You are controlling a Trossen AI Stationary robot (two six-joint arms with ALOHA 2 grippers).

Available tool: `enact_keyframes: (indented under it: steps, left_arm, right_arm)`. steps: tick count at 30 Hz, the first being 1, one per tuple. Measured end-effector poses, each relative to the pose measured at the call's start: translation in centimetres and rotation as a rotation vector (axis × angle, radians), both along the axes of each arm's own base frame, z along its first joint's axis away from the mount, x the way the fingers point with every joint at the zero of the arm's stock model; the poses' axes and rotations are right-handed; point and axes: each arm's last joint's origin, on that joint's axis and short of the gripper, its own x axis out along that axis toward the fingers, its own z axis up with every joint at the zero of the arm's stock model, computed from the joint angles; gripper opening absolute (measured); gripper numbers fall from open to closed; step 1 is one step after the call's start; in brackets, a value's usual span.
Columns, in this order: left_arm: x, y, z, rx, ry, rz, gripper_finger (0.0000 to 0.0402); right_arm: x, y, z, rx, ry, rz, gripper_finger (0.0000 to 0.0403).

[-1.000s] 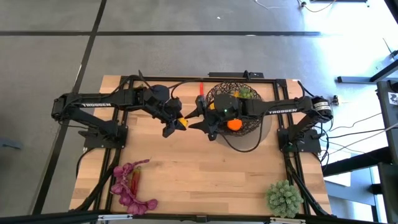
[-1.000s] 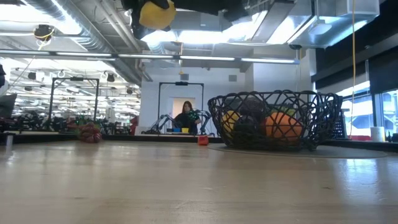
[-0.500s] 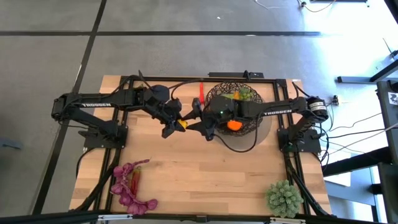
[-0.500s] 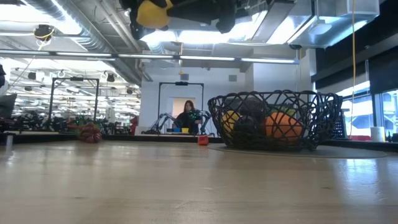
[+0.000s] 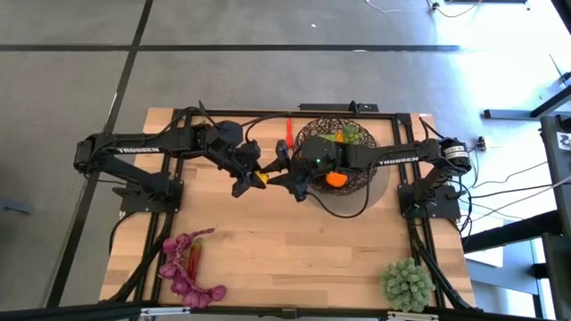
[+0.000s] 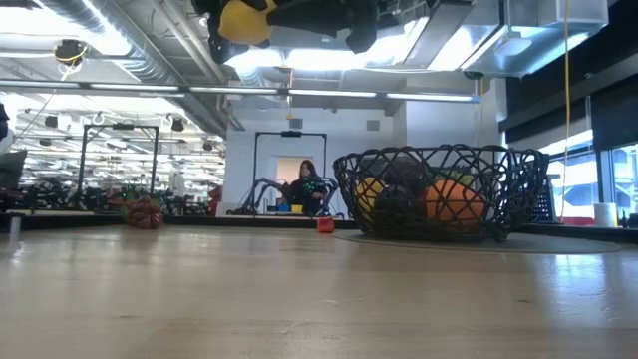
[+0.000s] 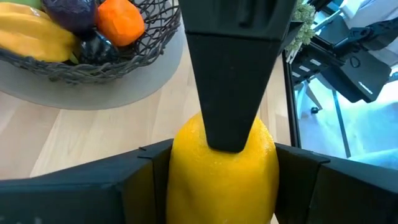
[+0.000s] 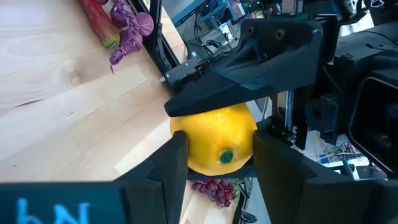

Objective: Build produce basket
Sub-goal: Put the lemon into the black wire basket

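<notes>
A yellow lemon point(image 5: 260, 177) hangs high over the table's middle, shut in my left gripper point(image 5: 257, 176); it also shows at the top of the low view point(image 6: 247, 20). My right gripper point(image 5: 280, 172) has come from the basket side, and its open fingers stand on either side of the same lemon point(image 8: 214, 140). The dark wire basket point(image 5: 314, 131) stands far right on a grey mat and holds an orange point(image 5: 335, 178), green grapes point(image 5: 354, 134) and a yellow fruit point(image 7: 34, 34). My left gripper pinches the lemon's two opposite sides point(image 7: 180, 168) between its two fingers, coming level from the table's left. The lemon is lifted clear, well above the table. My right gripper has one finger point(image 7: 229, 81) lying over the lemon; whether its fingers touch it, I cannot tell.
A red chilli point(image 5: 289, 127) lies on the table beyond the lemon, beside the basket. Purple leaves and grapes point(image 5: 183, 267) lie near the table's near left corner. A spiky pale green plant ball point(image 5: 409, 283) sits at the near right corner.
My right gripper has hardly moved; it was already at the lemon, and has only closed a little. My left gripper and the lemon have kept still.
</notes>
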Motion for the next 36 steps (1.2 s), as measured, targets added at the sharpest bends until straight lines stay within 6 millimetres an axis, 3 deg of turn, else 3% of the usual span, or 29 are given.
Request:
enact_keyframes:
  steps: [10,17,26,36]
  left_arm:
    - [0.0,0.0,0.0,0.007,-0.001,0.01,0.017]
    - [0.1,0.0,0.1,0.016,-0.007,0.02,0.02]
    - [0.2,-0.1,0.1,0.02,-0.016,0.02,0.0205]
    - [-0.6,-0.2,-0.9,0.006,0.114,0.006,0.0207]
  right_arm:
    - [0.0,0.0,0.0,0.001,-0.001,0.001,0.0155]
    - [0.0,0.0,0.1,0.004,-0.007,-0.002,0.0155]
    - [0.1,0.0,0.1,0.036,-0.009,-0.017,0.0155]
    - [-0.1,-0.1,-0.6,0.048,0.064,-0.037,0.0152]
